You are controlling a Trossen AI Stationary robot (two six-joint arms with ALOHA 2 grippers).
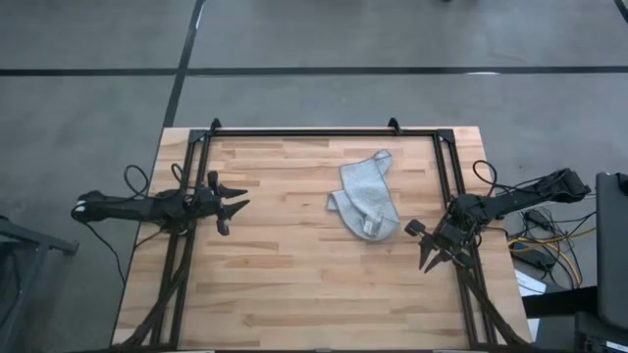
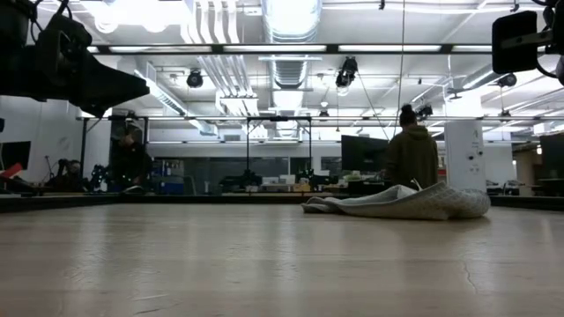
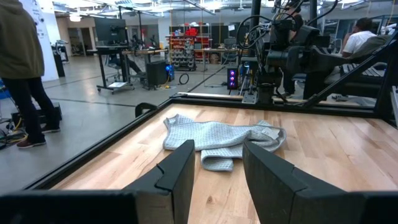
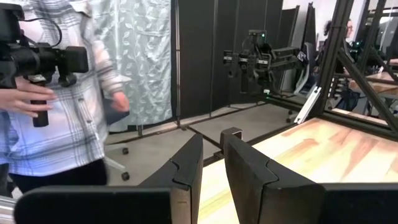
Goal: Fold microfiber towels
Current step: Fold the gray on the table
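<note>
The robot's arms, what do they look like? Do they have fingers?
Both are thin, dark, jointed arms with black cables looping off them. The left gripper and right gripper each end in two flat, dark fingers with stepped inner edges.

Person (image 4: 56,93) with camera (image 4: 37,59) beside wooden table (image 1: 285,275)

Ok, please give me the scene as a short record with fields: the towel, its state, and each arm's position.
towel: microfiber towel, light grey-blue, right of the table's centre
towel state: crumpled, not folded, nothing holds it
left end effector: open, empty, near the table's left edge
right end effector: fingers slightly apart, empty, at the right edge, apart from the towel
</note>
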